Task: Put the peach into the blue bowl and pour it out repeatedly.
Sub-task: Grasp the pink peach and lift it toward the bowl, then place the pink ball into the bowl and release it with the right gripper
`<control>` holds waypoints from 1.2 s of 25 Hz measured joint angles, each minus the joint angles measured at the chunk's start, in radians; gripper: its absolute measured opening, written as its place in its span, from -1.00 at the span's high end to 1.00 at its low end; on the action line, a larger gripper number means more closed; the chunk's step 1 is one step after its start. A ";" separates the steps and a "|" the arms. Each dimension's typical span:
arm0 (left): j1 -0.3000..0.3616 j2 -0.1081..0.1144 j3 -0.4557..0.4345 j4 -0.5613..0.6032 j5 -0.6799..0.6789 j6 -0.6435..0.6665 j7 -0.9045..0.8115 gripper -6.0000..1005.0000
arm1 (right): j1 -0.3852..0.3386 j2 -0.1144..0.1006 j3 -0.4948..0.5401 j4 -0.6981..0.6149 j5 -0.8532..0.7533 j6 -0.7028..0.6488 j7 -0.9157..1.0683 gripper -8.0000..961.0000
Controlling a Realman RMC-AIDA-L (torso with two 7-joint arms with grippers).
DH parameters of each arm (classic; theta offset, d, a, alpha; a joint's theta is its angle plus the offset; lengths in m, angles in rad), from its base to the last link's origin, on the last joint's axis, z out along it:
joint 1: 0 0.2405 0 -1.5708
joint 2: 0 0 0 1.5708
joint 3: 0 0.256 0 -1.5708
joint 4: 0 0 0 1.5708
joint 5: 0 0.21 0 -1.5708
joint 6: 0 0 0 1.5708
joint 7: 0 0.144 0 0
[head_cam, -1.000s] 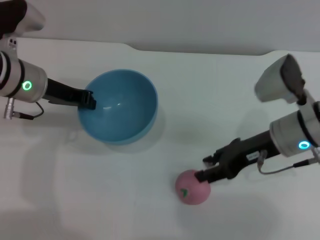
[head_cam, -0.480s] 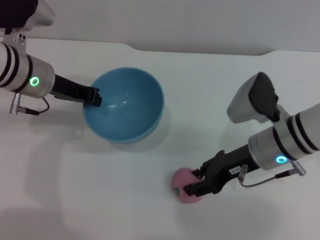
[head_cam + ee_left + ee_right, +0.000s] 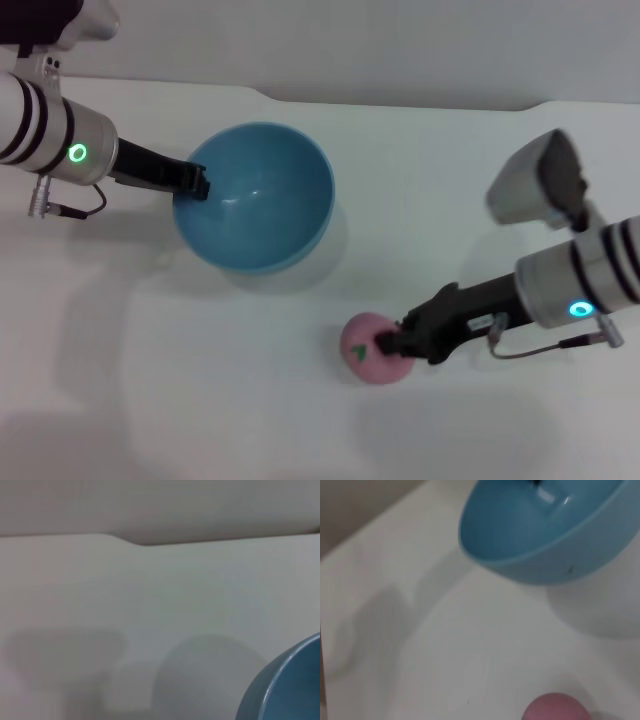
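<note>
The blue bowl (image 3: pixel 255 195) is held at its left rim by my left gripper (image 3: pixel 195 183), which is shut on it. The bowl is tilted and hangs a little above the white table, with its shadow under it in the right wrist view (image 3: pixel 540 530). A part of its rim shows in the left wrist view (image 3: pixel 285 690). The bowl is empty. The pink peach (image 3: pixel 365 352) is at the front, right of centre, its green stem mark facing up. My right gripper (image 3: pixel 392 343) is closing on the peach's right side. The peach's top shows in the right wrist view (image 3: pixel 555 707).
The white table (image 3: pixel 200 400) spreads under everything. Its back edge (image 3: pixel 270 95) with a step runs behind the bowl. Nothing else stands on it.
My left gripper has raised the bowl and shifted it a little right. My right gripper is closing onto the peach, which has moved slightly left and farther from the table's front.
</note>
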 joint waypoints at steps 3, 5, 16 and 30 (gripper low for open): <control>-0.001 -0.002 0.013 -0.002 -0.003 -0.022 0.000 0.99 | -0.042 -0.009 0.089 -0.032 -0.002 -0.046 -0.007 0.63; -0.003 -0.002 0.032 -0.003 -0.007 -0.030 0.000 0.99 | -0.077 -0.020 0.172 -0.053 -0.003 -0.085 -0.016 0.77; -0.110 -0.011 0.293 -0.074 -0.025 -0.062 -0.088 0.99 | -0.257 -0.038 0.574 -0.239 -0.005 -0.235 -0.085 0.88; -0.205 -0.017 0.543 -0.176 -0.243 -0.161 -0.121 0.99 | -0.170 0.001 0.443 -0.422 -0.167 -0.392 -0.077 0.75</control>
